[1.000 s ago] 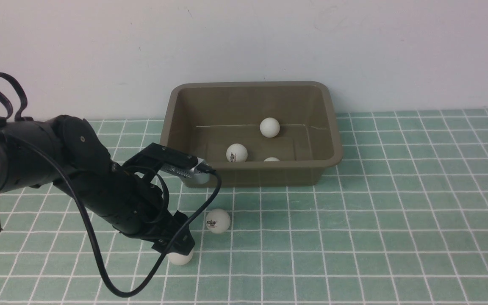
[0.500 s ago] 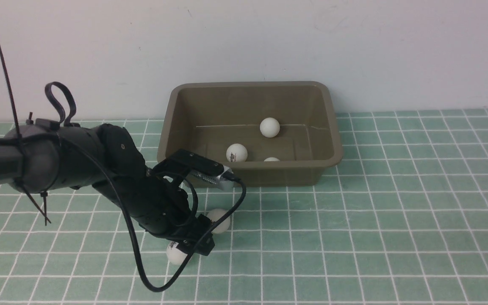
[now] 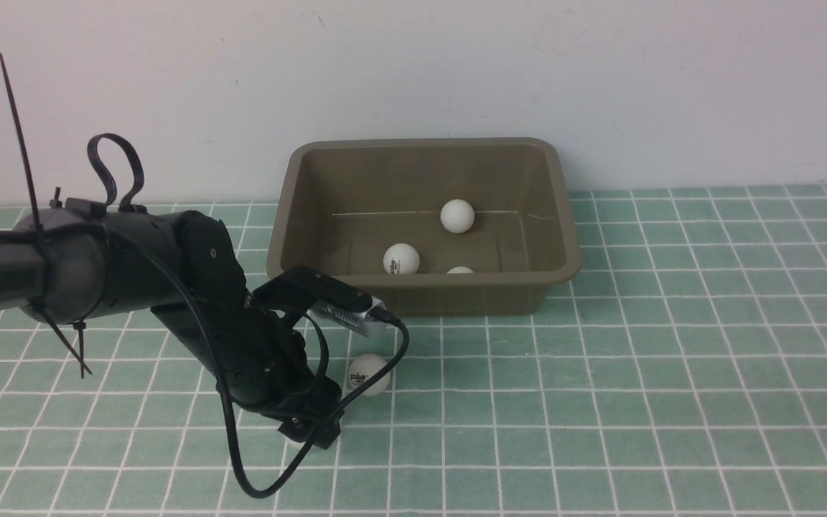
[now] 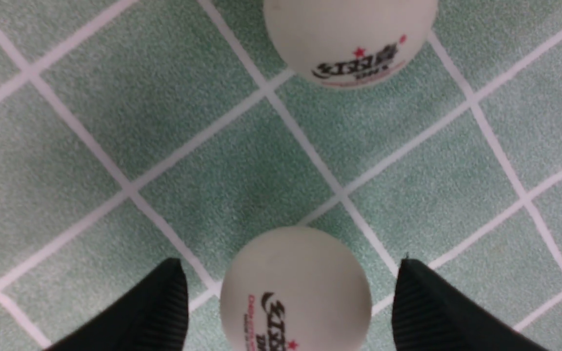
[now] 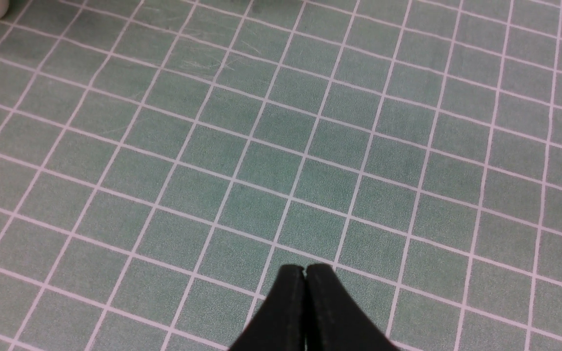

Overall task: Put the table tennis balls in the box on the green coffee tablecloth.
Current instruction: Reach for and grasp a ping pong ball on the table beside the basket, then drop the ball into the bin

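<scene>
Left jaws open, straddling near ball, not touching. Off-centre closing could squirt it toward far ball. Right jaws closed, empty.

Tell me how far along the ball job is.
Done: three balls lie in the box. In hand: the open left gripper straddles a fourth ball on the cloth, not yet gripped. Remaining: grip and box it, then the fifth ball beside it.

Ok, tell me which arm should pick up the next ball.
Left. The left tool stands open astride a table tennis ball on the green coffee tablecloth; the right tool is shut, only cloth before it.
</scene>
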You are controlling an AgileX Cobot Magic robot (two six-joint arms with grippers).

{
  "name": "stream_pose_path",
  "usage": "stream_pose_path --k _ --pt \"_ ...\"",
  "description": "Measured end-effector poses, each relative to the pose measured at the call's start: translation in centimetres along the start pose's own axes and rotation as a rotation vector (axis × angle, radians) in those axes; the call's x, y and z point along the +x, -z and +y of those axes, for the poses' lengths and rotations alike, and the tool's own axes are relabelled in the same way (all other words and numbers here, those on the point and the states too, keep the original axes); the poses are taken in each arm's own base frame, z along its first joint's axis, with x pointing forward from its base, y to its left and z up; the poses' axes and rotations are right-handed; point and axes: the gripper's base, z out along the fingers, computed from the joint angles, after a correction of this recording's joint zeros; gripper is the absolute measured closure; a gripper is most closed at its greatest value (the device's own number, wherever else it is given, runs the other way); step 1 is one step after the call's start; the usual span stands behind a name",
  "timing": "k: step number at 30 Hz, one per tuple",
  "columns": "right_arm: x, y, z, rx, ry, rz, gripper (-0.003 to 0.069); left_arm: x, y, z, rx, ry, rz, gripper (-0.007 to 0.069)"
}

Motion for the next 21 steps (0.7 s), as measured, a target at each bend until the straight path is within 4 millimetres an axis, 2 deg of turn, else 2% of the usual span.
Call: stream_pose_path --k 2,7,12,14,16,21 --pt "0.0 0.0 0.0 0.000 0.000 0.000 0.0676 0.0 0.0 0.0 0.001 0.000 0.003 0.0140" --pt "0.0 0.0 0.0 0.000 0.000 0.000 0.0676 0.1 0.0 0.0 0.004 0.000 0.010 0.0278" --pt "0.0 0.0 0.0 0.000 0.000 0.000 0.0676 -0.4 0.7 -0.4 0.047 -0.018 0.069 0.0279" --pt "0.0 0.0 0.0 0.000 0.000 0.000 0.0676 -1.2 2.2 -0.8 0.094 -0.046 0.138 0.0279" --pt "0.0 0.0 0.0 -0.001 -0.001 0.000 0.0676 -2.6 4.5 -1.2 0.126 -0.077 0.180 0.0279" --pt "0.0 0.0 0.0 0.000 0.000 0.000 0.0676 -5.8 8.5 -1.3 0.075 -0.102 0.066 0.0279"
